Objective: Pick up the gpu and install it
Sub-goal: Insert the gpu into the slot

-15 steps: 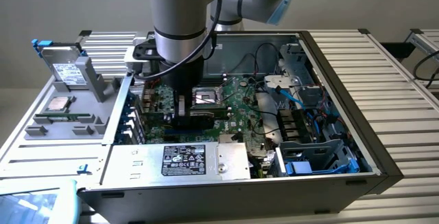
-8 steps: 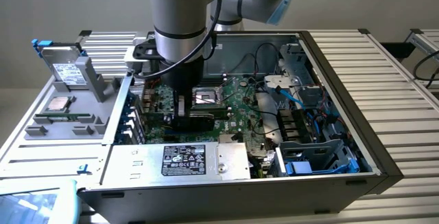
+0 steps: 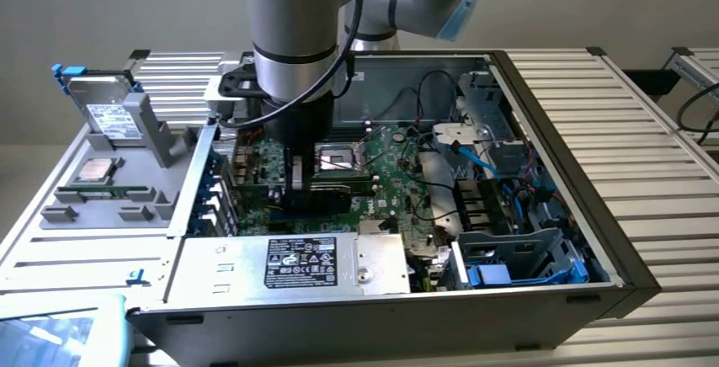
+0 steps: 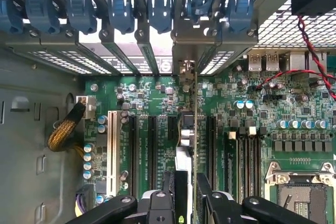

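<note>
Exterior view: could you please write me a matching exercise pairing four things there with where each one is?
Things:
1. gpu
2. hard drive
3. motherboard
4. black label

Places:
A. on the silver box
B. between the fingers of the pincer
C. on the grey tray, outside the case
D. inside the case, under the gpu

Pairs: 1-B, 2-C, 3-D, 4-A

From the exterior view, looked steeply down from well back over the whole open case (image 3: 371, 321). From the wrist, peered close past the gripper (image 4: 192, 182) onto the shared motherboard (image 4: 152, 90).
</note>
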Robot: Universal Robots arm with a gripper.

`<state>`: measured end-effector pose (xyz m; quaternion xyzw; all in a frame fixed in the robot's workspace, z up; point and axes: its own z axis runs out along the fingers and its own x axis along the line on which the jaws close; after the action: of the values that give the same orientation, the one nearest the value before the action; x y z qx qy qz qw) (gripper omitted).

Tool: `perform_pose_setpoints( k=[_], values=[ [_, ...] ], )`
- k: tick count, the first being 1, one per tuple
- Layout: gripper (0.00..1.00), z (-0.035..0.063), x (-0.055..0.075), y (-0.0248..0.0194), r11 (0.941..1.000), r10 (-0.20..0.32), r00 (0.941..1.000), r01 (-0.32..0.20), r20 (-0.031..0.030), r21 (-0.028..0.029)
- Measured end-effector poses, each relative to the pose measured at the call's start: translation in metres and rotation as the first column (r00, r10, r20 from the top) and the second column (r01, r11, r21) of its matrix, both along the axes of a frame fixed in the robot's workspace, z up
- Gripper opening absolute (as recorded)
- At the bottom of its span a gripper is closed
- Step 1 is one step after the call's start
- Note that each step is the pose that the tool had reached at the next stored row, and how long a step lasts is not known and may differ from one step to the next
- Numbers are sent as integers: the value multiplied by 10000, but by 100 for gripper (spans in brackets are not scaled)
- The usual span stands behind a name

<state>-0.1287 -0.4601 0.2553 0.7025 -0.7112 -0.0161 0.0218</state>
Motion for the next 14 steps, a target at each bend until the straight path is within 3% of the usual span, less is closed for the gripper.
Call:
perform_pose_setpoints(
  k=[14],
  values=[
    [28, -8, -17, 20, 10000, -27, 10000, 27, -3, 2]
  ],
)
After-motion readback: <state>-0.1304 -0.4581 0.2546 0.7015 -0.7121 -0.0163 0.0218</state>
